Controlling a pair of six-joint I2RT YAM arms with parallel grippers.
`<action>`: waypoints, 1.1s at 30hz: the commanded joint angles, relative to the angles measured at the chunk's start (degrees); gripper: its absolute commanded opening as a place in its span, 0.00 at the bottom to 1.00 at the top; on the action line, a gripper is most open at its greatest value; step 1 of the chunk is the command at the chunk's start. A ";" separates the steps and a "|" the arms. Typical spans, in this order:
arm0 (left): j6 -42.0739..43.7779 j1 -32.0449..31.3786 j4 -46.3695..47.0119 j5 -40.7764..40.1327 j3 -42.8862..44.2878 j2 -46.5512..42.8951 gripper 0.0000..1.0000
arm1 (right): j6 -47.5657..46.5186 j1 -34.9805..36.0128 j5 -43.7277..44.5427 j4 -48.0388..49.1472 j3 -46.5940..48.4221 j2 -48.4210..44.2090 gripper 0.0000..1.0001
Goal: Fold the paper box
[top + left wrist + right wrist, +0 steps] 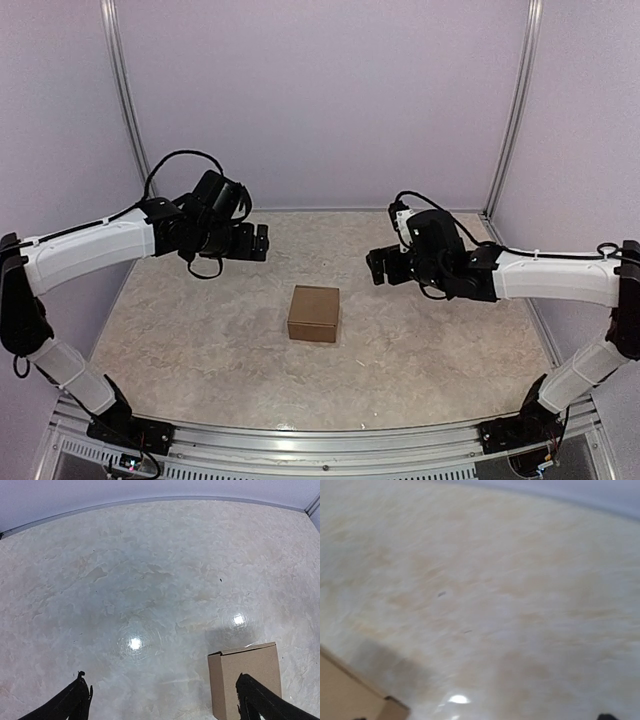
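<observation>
The paper box (314,313) stands folded into a small closed brown carton in the middle of the table, and neither gripper touches it. My left gripper (262,242) hovers up and to its left. In the left wrist view the fingers (75,700) are spread wide, with the box (245,672) low on the right, partly behind the right finger. My right gripper (375,267) hangs to the box's upper right. The blurred right wrist view shows only a dark fingertip (607,716) at the bottom edge, nothing between the jaws, and a corner of the box (345,695) at bottom left.
The marbled beige tabletop (200,330) is enclosed by pale walls with metal corner posts (125,90). An aluminium rail (320,445) with both arm bases runs along the near edge. Bright lamp reflections (134,643) sit on the table surface.
</observation>
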 commanded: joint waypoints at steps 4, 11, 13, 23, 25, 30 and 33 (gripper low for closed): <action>2.95 3.32 -9.76 -1.00 7.48 -4.47 0.99 | -0.13 -0.49 22.09 -15.03 6.06 -7.81 1.00; 3.64 11.53 -11.09 6.16 9.84 -9.80 0.99 | -1.18 -0.51 38.61 -26.75 12.72 -12.78 1.00; 4.21 13.60 -11.23 6.22 9.89 -11.27 0.99 | -2.54 -0.51 40.62 -27.89 13.02 -14.44 1.00; 10.35 16.56 -9.45 2.86 5.35 -22.67 0.99 | -9.40 -0.50 27.15 -31.50 7.43 -27.90 1.00; 11.48 16.56 -9.71 2.62 4.15 -24.81 0.99 | -9.79 -0.50 26.90 -31.48 5.21 -30.04 1.00; 12.82 16.56 -3.45 1.48 -5.30 -32.28 0.99 | -11.61 -0.51 27.81 -28.98 1.04 -33.66 1.00; 13.86 16.54 2.02 2.61 -12.67 -39.21 0.99 | -12.13 -0.49 28.09 -26.76 -1.13 -34.33 1.00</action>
